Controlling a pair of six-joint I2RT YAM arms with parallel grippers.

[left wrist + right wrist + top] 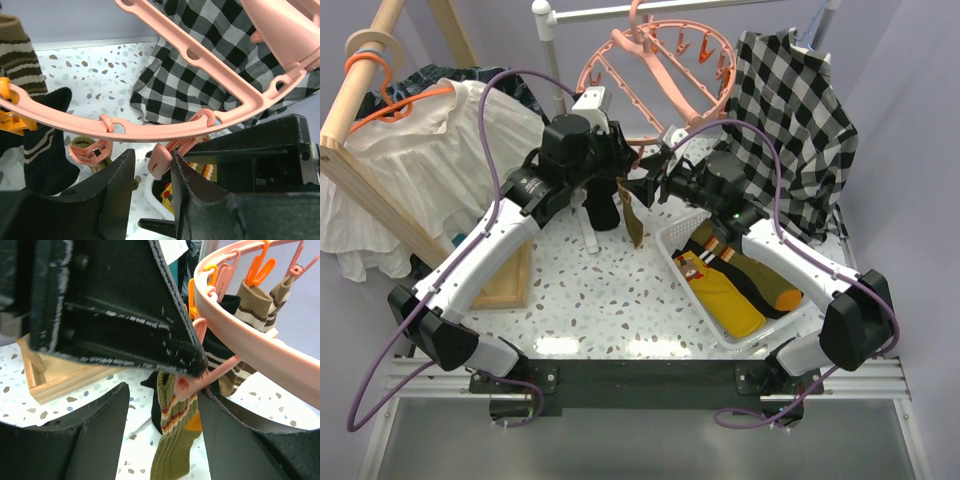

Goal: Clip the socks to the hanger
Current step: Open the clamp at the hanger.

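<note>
While the hanger (625,42) hangs at twelve o'clock in the top view, an olive sock (634,222) dangles near the centre. In the left wrist view, the left gripper (153,157) stands around a pink clip (161,162), not fully clenched. In the right wrist view, the right gripper (164,390) is released, and the sock hangs free between its fingers toward six o'clock.

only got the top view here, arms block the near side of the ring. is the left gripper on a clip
Observer: Left wrist view shows a pink clip between the fingers of the left gripper, under the ring; squeezed or not, I cannot tell.
Operator: is the right one holding the olive sock
Observer: No. The right gripper is open; the olive sock hangs in the gap, not pinched.
Operator: any socks up yet
Observer: Yes, a brown striped sock hangs from an orange clip on the ring.
</note>
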